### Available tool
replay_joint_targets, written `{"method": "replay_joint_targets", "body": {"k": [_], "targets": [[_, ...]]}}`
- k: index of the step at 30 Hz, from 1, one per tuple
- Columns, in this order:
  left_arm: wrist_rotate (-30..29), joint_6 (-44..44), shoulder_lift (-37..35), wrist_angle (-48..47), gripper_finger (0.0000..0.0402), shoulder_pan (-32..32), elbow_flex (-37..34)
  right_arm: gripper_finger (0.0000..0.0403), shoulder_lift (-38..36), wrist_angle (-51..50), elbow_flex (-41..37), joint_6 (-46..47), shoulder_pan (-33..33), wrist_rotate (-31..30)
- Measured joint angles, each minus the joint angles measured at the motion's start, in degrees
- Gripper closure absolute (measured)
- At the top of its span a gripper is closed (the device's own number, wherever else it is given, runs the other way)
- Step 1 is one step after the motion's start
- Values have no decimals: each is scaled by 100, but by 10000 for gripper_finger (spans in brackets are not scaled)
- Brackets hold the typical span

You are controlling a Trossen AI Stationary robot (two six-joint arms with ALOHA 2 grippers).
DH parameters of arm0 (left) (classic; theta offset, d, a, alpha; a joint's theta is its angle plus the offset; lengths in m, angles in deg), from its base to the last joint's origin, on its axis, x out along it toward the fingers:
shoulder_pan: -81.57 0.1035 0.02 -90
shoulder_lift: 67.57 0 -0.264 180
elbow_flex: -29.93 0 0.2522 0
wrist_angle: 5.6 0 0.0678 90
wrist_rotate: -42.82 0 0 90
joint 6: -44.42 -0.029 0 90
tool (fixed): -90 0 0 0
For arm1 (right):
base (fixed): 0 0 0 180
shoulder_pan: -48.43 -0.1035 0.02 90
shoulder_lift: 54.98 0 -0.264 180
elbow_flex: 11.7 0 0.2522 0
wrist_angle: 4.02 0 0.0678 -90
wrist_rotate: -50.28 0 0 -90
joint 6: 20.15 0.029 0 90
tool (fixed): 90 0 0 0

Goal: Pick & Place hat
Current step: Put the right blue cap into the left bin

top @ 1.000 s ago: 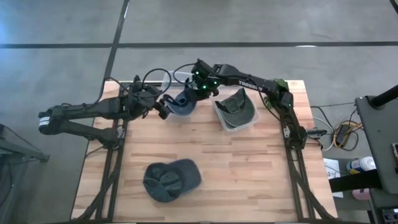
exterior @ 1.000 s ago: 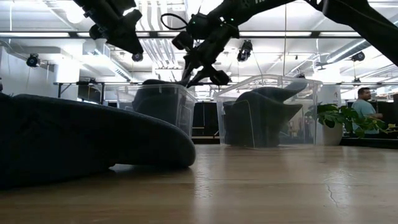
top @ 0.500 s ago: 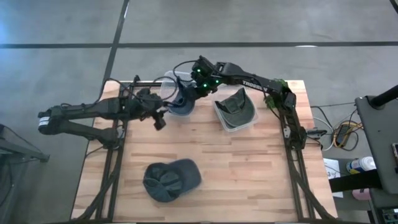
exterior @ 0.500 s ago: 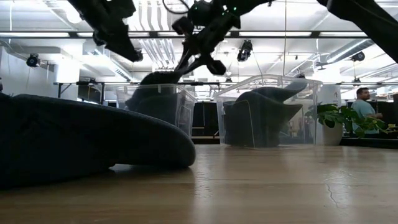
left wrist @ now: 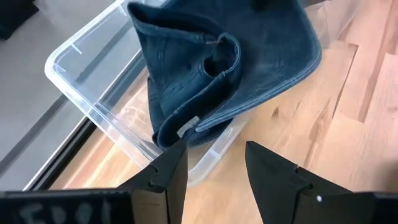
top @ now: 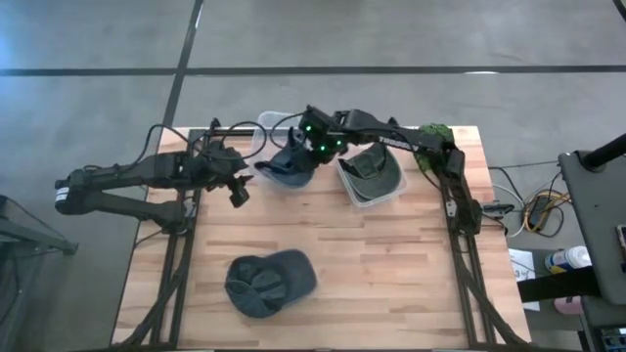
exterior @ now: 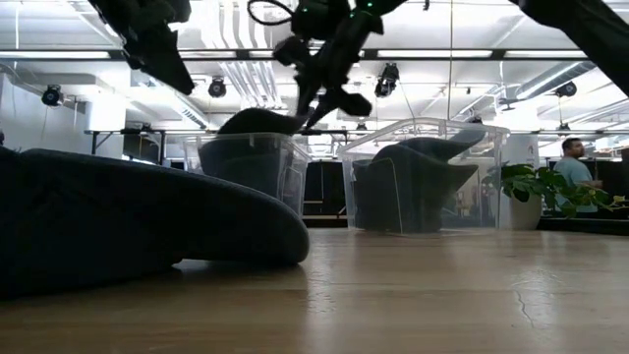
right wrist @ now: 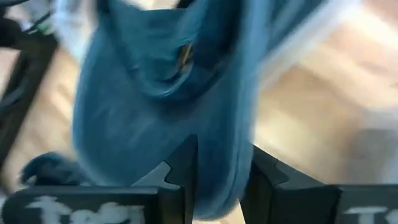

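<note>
the right claw [top: 305, 154] pinches the blue hat [top: 290, 166] by its fabric over the left clear bin [top: 262, 129]. the left claw [top: 238, 188] hangs open and empty beside it. lower the hat until crown and brim sit inside the walls, then let go.

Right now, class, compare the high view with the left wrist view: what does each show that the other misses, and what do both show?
Only the high view shows the loose hat lying on the near part of the table, the second bin holding a green hat, and the right claw pinching the blue hat. Only the left wrist view shows the left claw up close, open and holding nothing, and the hat's folded inner band. Both show the blue hat draped over the clear bin.
</note>
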Motion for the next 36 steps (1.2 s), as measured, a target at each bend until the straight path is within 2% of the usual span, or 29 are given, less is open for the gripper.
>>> {"method": "replay_joint_targets", "body": {"k": [4, 9, 11, 16, 18, 23, 28, 32, 36], "targets": [[2, -76, 15, 3, 248, 0, -1, 314, 212, 374, -20, 374, -193, 393], [-55, 9, 142, -2, 248, 0, -165, 314, 355, 884, 43, 696, -344, 456], [-357, -37, 169, -58, 248, 0, -303, 314, 347, 962, 64, 742, -358, 456], [-1597, 38, 44, -617, 248, 0, -496, 314, 348, 915, 54, 790, -347, 445], [-1663, 52, -113, -750, 248, 2, -474, 314, 348, 929, 54, 786, -347, 438], [-1381, -26, -497, -548, 248, 165, -514, 314, 348, 933, 54, 772, -352, 440], [-1203, 80, -590, -297, 248, 823, -717, 314, 348, 934, 54, 762, -350, 447], [-227, 65, -522, 329, 248, 1583, -1018, 314, 348, 935, 54, 760, -352, 464], [908, 418, -465, 836, 248, 2369, -1173, 314, 348, 925, 54, 720, -352, 512]]}}
